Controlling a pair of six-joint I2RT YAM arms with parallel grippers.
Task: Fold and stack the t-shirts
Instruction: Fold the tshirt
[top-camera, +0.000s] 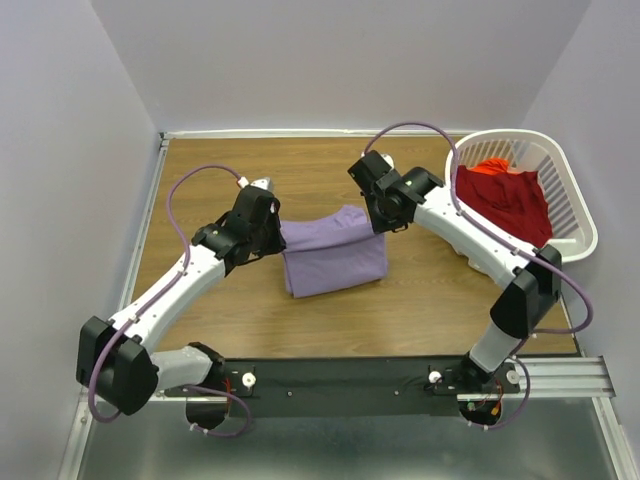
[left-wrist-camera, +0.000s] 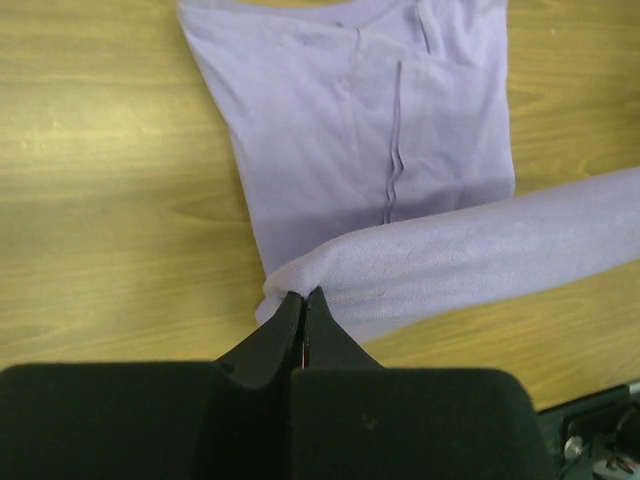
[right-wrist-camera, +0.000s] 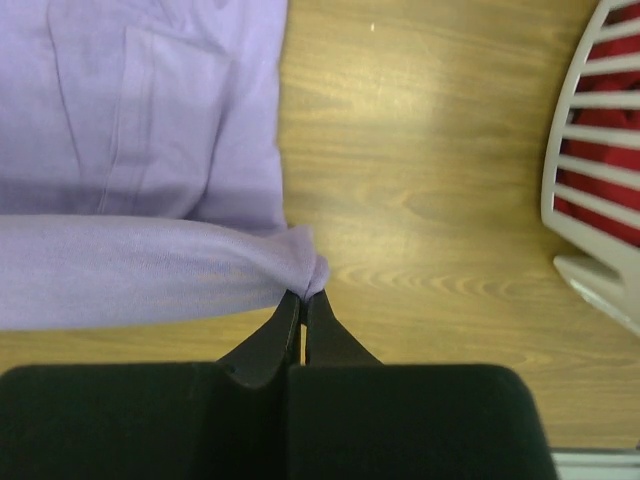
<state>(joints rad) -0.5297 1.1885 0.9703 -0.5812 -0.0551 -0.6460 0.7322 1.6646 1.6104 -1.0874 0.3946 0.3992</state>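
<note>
The top view looks down from above and behind the arm bases, taking in the whole wooden table (top-camera: 200, 180); each wrist view faces steeply down, close over the wood. All three share the lavender t-shirt (top-camera: 335, 255); the right wrist view also catches the basket (right-wrist-camera: 600, 285) at its right edge.

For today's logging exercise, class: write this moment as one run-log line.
left hand: shut on lavender t-shirt fold | right hand: shut on same fold | red t-shirt: in laundry basket
</note>
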